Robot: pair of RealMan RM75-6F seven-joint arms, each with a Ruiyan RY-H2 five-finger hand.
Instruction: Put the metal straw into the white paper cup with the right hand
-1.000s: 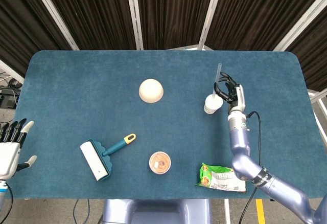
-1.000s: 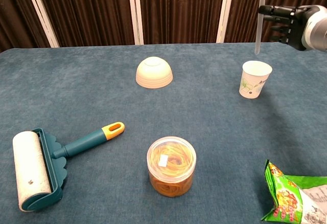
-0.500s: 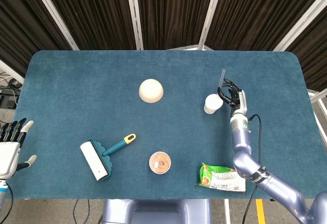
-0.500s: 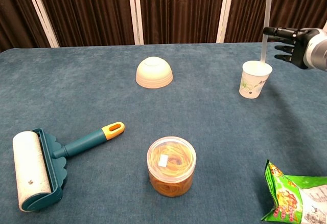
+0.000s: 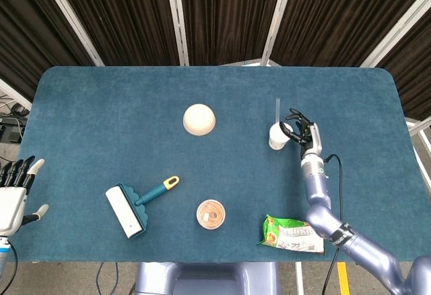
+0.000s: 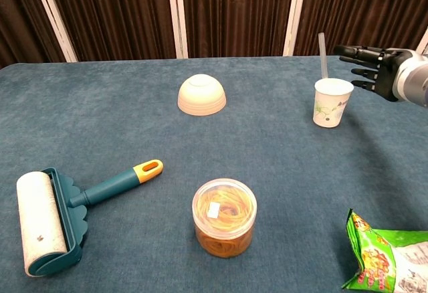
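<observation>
**Straw standing in the cup, right hand open beside it**

The metal straw (image 6: 322, 55) stands in the white paper cup (image 6: 332, 103), its lower end hidden inside and its upper end rising above the rim. Its long axis runs close to vertical in the chest view, leaning slightly so the top tips toward the cup's left side; in the head view the straw (image 5: 277, 111) shows as a short pale line pointing up the picture, away from the robot, from the cup (image 5: 278, 136). The cup is upright on the blue table (image 6: 100, 126), toward its far right part.

Just to the right of the cup hangs the right hand (image 6: 371, 70), fingers spread and stretched toward the straw but apart from it, holding nothing. In the head view the right hand (image 5: 300, 131) sits right beside the cup's rim; whether a fingertip touches the cup I cannot tell.

The left hand (image 5: 15, 190) is at the table's near left edge, well apart from everything, fingers extended and apart, empty.

Further out, an upturned cream bowl (image 6: 201, 95) lies left of the cup. Nearer the robot are a clear lidded jar (image 6: 224, 217) of orange-yellow contents, a teal lint roller (image 6: 63, 213) with a yellow-tipped handle at the left, and a green snack bag (image 6: 388, 253) at the near right.
</observation>
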